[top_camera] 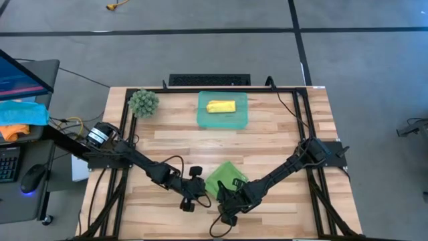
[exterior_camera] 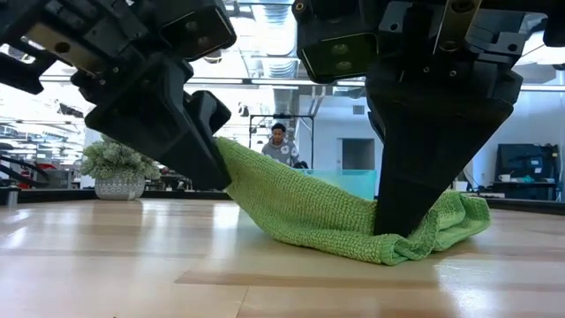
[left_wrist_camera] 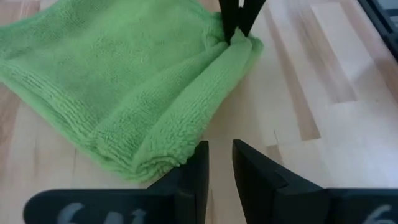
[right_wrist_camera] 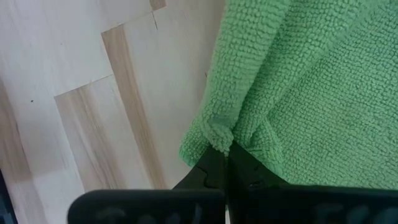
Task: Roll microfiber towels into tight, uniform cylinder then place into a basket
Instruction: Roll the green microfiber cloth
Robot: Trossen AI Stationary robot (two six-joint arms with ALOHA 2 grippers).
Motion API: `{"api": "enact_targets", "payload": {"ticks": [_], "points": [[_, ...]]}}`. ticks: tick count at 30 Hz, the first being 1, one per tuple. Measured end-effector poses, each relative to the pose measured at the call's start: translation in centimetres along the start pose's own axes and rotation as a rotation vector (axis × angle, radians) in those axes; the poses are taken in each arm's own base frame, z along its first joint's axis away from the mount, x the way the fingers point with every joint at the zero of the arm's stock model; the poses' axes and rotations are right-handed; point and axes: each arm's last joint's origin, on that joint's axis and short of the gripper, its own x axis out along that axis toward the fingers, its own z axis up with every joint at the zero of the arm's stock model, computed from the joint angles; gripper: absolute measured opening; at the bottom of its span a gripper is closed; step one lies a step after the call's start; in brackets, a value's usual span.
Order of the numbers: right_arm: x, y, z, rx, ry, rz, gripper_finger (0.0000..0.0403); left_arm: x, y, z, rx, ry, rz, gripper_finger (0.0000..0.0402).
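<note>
While the yellow towel (top_camera: 221,106) lies rolled inside the teal basket (top_camera: 203,119) at the far middle of the wooden desk (top_camera: 281,140), both arms reach low over the near edge, bent inward toward each other. The right arm stretches diagonally from its base at the desk's right side, and the right gripper (top_camera: 229,202) points steeply down, its fingers (right_wrist_camera: 214,167) clenched on a bunched corner of the light green towel (top_camera: 224,177), pressing that corner close to the wood. In the low view this towel (exterior_camera: 335,216) sags from the left, where it is raised off the desk, down to a folded heap beneath the right arm's fingers (exterior_camera: 415,168). The left arm extends from the desk's left side with its wrist angled down, and the left gripper (top_camera: 189,194) sits just beside the towel's near edge; its fingers (left_wrist_camera: 194,165) stand slightly parted with nothing between them, the folded green edge (left_wrist_camera: 155,134) lying just ahead of their tips.
</note>
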Motion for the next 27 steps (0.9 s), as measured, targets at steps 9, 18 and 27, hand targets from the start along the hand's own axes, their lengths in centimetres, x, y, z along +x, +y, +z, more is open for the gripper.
{"api": "enact_targets", "payload": {"ticks": [9, 18, 27], "points": [[0.0, 0.0, 0.0, 0.003, 0.008, 0.007, 0.0008, 0.1, 0.1, 0.3, -0.033, -0.042, 0.045, 0.0061], [0.0, 0.0, 0.0, 0.011, 0.018, 0.015, 0.0008, 0.4, 2.3, 0.6, -0.120, -0.052, 0.174, 0.0061], [-0.1, 0.1, 0.1, 0.011, 0.022, 0.022, 0.0008, 3.0, 3.7, -0.9, -0.184, 0.002, 0.186, 0.0061]]}}
